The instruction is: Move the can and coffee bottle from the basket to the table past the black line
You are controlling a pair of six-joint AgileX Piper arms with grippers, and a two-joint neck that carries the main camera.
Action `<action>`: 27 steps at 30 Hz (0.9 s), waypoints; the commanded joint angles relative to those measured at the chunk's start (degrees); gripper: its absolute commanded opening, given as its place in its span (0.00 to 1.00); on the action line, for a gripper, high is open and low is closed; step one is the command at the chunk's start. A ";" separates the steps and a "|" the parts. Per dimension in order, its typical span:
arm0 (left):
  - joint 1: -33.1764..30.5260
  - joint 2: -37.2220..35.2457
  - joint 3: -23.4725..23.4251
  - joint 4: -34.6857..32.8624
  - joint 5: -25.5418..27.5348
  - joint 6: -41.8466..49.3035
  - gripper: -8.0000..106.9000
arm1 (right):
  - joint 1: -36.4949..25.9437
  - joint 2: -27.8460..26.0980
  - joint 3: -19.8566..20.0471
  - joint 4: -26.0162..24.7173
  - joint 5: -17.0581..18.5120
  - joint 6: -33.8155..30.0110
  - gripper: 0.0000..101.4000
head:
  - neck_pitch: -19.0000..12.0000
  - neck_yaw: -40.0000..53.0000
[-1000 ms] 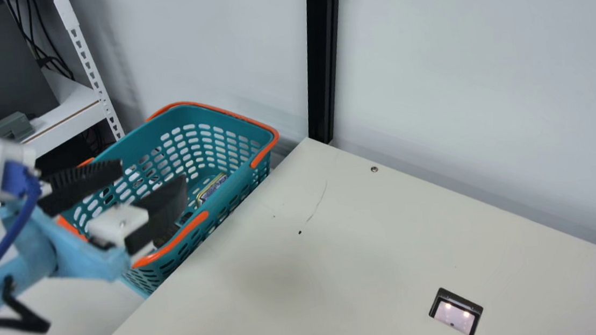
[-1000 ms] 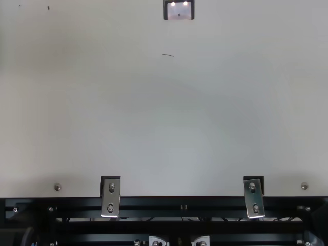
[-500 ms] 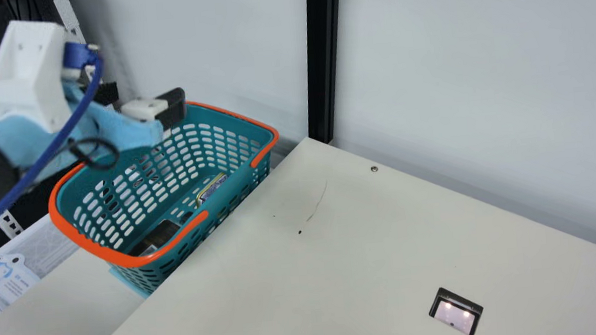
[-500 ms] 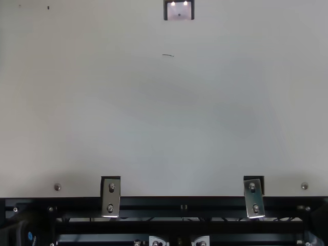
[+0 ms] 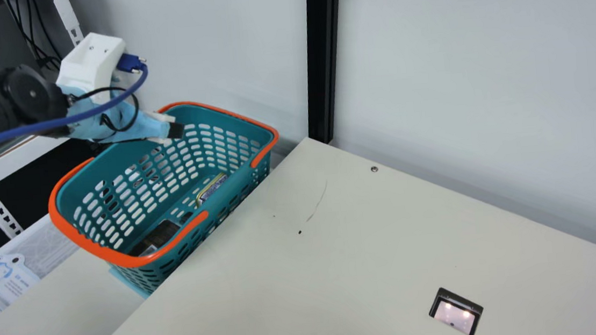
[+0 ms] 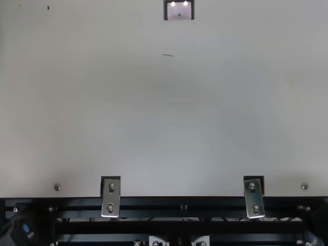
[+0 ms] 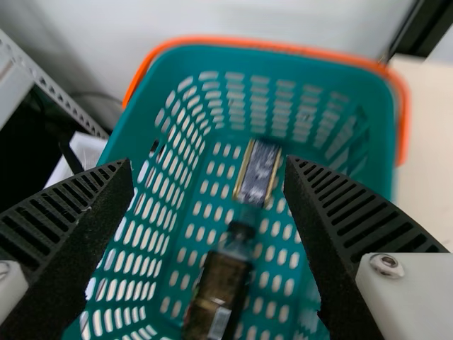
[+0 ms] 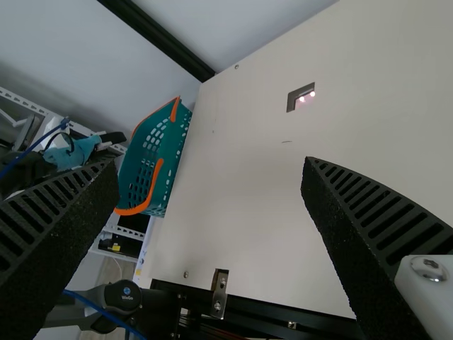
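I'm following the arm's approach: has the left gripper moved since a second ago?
Yes: in the main view, the left gripper has moved up and to the right, judged against the basket.

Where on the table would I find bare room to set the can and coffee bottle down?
Small marks aside, the table is bare from the lit recess to the two metal brackets, and from that recess to the basket. The basket is mostly empty: can and coffee bottle lie close together, with the left end effector above.
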 commanded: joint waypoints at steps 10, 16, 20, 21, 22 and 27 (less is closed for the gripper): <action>3.17 15.88 -7.15 1.75 5.50 11.89 0.85 | 0.00 0.00 0.00 0.00 0.00 0.00 1.00 | -0.97 0.69; 0.46 19.45 -8.14 2.07 5.21 10.72 0.85 | 0.00 0.00 0.00 0.00 0.00 0.00 1.00 | -0.97 0.69; -1.15 22.08 -9.69 2.32 5.72 8.73 0.85 | 0.00 0.00 0.00 0.00 0.00 0.00 1.00 | -0.97 0.69; -1.54 22.77 -10.18 2.31 5.85 8.29 0.85 | 0.00 0.00 0.00 0.00 0.00 0.00 1.00 | -0.97 0.69; -1.93 23.49 -10.74 2.30 5.95 7.89 0.85 | 0.00 0.00 0.00 0.00 0.00 0.00 1.00 | -0.97 0.69; -3.59 27.61 -13.84 2.33 5.82 6.16 0.85 | 0.00 0.00 0.00 0.00 0.00 0.00 1.00 | -0.97 0.69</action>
